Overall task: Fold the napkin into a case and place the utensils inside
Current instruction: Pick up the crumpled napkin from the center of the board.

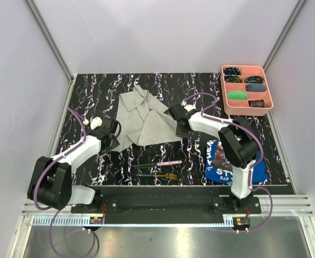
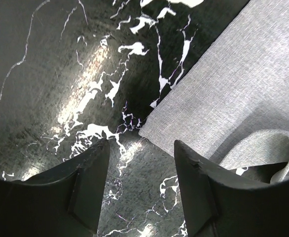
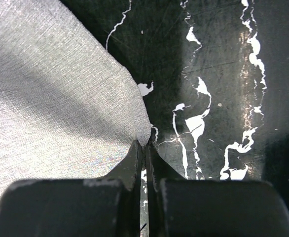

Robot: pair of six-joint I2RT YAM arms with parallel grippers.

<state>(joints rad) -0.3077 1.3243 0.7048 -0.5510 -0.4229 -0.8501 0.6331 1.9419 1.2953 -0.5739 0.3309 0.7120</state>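
The light grey napkin (image 1: 144,121) lies crumpled and partly folded over itself in the middle of the black marbled table. My right gripper (image 1: 173,114) is at its right edge, and in the right wrist view it (image 3: 144,143) is shut on a corner of the napkin (image 3: 51,89). My left gripper (image 1: 114,137) is at the napkin's lower left. In the left wrist view it (image 2: 142,148) is open and empty, low over the table, with a napkin corner (image 2: 149,131) just ahead of the fingertips. The pink-handled knife (image 1: 167,163) and green-handled fork (image 1: 156,175) lie near the front edge.
A pink compartment tray (image 1: 246,105) with small items stands at the back right. A blue printed cloth (image 1: 222,158) lies at the front right under the right arm. White walls enclose the table on three sides.
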